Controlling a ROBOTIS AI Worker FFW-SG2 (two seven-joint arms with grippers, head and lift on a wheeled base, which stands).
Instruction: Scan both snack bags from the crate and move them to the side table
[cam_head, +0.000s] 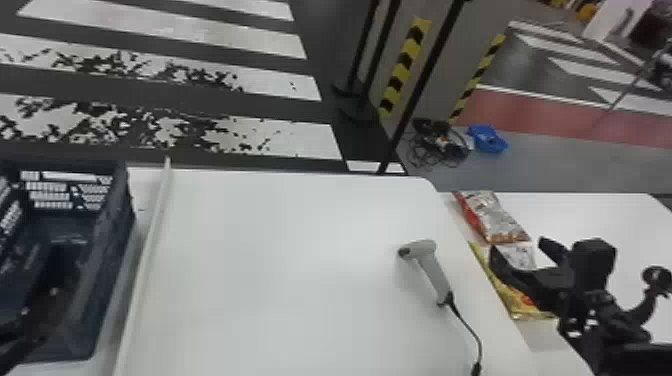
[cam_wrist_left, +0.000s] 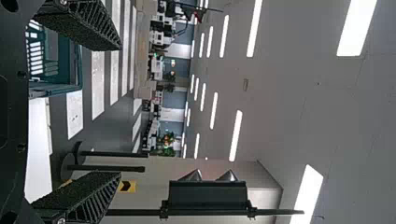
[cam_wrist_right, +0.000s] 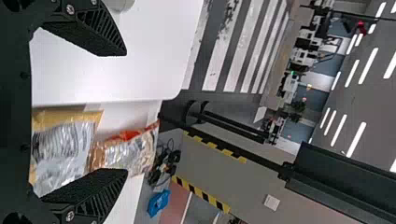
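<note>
"What stands around the work?"

"A pale scanner (cam_head: 427, 255) lies on the main surface (cam_head: 300, 240), near its right edge, its dark cable (cam_head: 470, 330) trailing toward the robot. Past the far edge rise black poles (cam_head: 425, 85); on the floor beyond are tangled cables (cam_head: 435, 145) with a blue item (cam_head: 487, 139) beside them. A raised white strip (cam_head: 150, 250) stands between the crate (cam_head: 112, 260) and the scanner's part of the surface."

"And the crate?"

"At the robot's left, upright, its far wall slotted. The left pincer (cam_head: 42, 310) and its arm are at the near-left part, hiding some of the inside, so what the crate's floor bears cannot be told. That pincer's fingers are wide apart with nothing between them."

"Where are the bags?"

"Both lie on the side surface (cam_head: 610, 220), close along the main surface's right edge. The red-and-silver bag (cam_head: 495, 217) is the farther one; the yellow-and-silver bag (cam_head: 517, 300) is nearer the robot. The right pincer (cam_head: 522, 252), fingers spread well apart and gripping nothing, is over the yellow one and covers part of it."

"Room to move?"

"A broad white stretch runs between strip and scanner. More of the side surface reaches right of the bags, with the right arm (cam_head: 595, 295) across its near part."
</note>
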